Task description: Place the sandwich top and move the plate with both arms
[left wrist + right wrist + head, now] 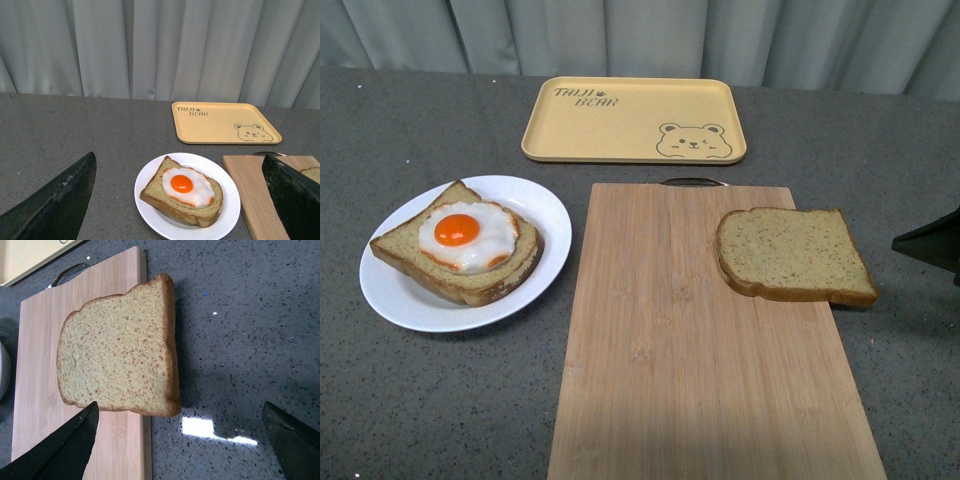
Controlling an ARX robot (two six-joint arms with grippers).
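Sandwich top (792,255): plain square slice with a tan-green speckled crumb and brown crust, nothing on it. It lies flat on the right side of the wooden board (670,350), right crust overhanging the board's edge.

Plate (398,298): round, shallow, white, upright on the table just left of the board. It carries the egg-topped slice (460,250).

Right gripper (180,405): fingers spread wide, empty, right of the sandwich top and clear of it.

Left gripper (179,156): fingers spread wide, empty.

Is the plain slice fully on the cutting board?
No, the sandwich top juts past the cutting board over the counter.
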